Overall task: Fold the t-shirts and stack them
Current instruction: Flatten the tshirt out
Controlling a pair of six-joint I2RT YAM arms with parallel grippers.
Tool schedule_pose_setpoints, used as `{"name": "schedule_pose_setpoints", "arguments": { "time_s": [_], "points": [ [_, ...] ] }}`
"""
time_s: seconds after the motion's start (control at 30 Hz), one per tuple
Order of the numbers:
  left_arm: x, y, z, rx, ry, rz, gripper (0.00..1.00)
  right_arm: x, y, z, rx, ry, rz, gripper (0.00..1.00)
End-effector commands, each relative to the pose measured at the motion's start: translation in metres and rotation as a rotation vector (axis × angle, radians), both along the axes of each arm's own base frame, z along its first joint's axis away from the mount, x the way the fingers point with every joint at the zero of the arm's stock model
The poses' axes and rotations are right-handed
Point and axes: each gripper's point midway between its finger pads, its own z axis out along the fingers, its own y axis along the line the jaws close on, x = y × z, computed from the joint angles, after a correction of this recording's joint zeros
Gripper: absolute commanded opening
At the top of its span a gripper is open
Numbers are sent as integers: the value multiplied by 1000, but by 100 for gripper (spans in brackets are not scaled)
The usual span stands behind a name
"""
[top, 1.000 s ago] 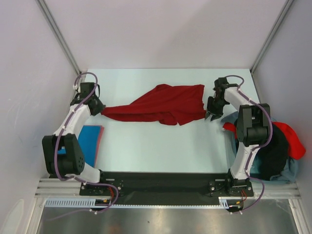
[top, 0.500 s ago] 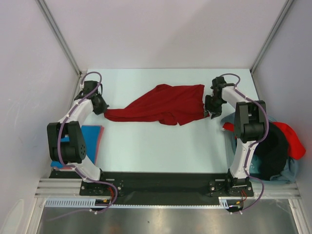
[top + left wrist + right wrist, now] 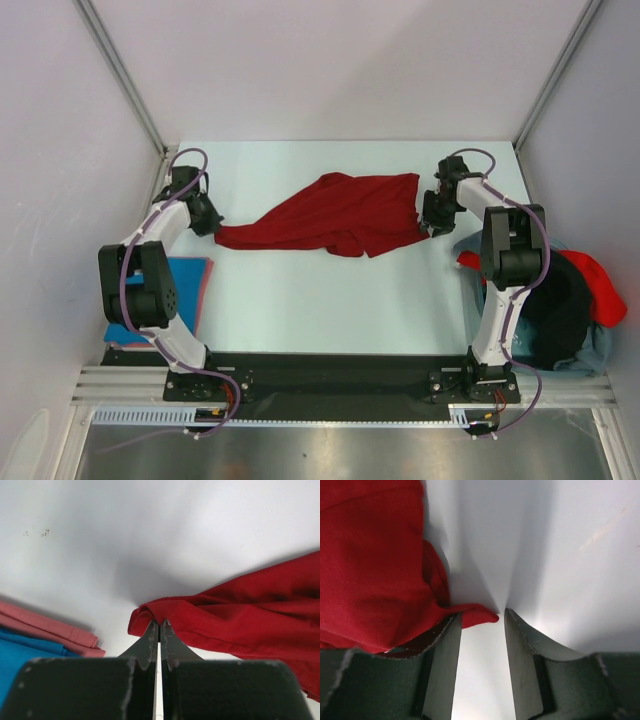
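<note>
A dark red t-shirt (image 3: 345, 215) lies crumpled and stretched across the middle of the table. My left gripper (image 3: 210, 226) is shut on its left tip; in the left wrist view the cloth (image 3: 240, 610) bunches right at the pinched fingertips of that gripper (image 3: 159, 624). My right gripper (image 3: 431, 222) stands open at the shirt's right corner. In the right wrist view a small point of red cloth (image 3: 480, 616) pokes into the gap of the right gripper (image 3: 481, 614), and the left finger (image 3: 442, 655) rests against the shirt (image 3: 370, 565).
A folded bright blue shirt on a folded pinkish-red one (image 3: 185, 285) sits at the left near edge, seen also in the left wrist view (image 3: 45, 630). A loose pile of black, red and pale grey-blue shirts (image 3: 570, 300) lies at the right edge beside the right arm.
The left arm has swung back and its gripper has shifted slightly away, still holding the shirt's tip. The right gripper has moved farther back, onto the shirt's right corner.
</note>
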Motion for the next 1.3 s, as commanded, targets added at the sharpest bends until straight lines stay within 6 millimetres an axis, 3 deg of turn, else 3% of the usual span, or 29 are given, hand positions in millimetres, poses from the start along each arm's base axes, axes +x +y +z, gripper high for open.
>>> {"name": "schedule_pose_setpoints", "arguments": {
  "time_s": [0.0, 0.07, 0.13, 0.3, 0.4, 0.43, 0.5, 0.67, 0.83, 1.07, 1.17, 1.2, 1.23, 1.27],
  "points": [
    [14, 3, 15, -12, -46, -18, 0, 4, 2, -11, 9, 6, 11, 44],
    [15, 3, 14, -13, -43, -17, 0, 4, 3, -12, 13, 8, 16, 42],
    [15, 2, 14, -16, -45, -17, 1, 0, 8, -14, 29, 25, 20, 33],
    [13, 3, 14, -14, -43, -15, 0, -5, 12, -12, 34, 28, 23, 28],
    [12, 2, 13, -20, -44, -12, 0, -7, 14, -18, 51, 42, 10, 16],
    [10, 1, 13, -26, -43, -12, 0, -7, 13, -17, 48, 47, 4, 7],
    [10, -1, 16, -32, -50, -11, 0, -4, 12, -11, 43, 37, -23, 0],
    [6, -6, 28, -41, -83, -33, 0, 8, 15, 32, 89, -52, -89, 0],
    [9, -12, 50, -45, -150, -38, 1, 40, 18, 113, 165, -266, -149, 0],
    [26, -23, 105, -100, -311, -14, 0, 81, 21, 234, 341, -597, -212, 0],
    [33, -27, 144, -138, -405, -5, 0, 80, 20, 300, 394, -758, -201, 0],
    [36, -29, 170, -149, -470, -10, 0, 79, 20, 321, 405, -821, -192, 0],
    [37, -30, 183, -159, -501, -6, 0, 71, 18, 356, 413, -902, -182, 0],
    [38, -32, 197, -177, -531, 4, 0, 68, 15, 374, 413, -944, -184, 0]
  ]
}}
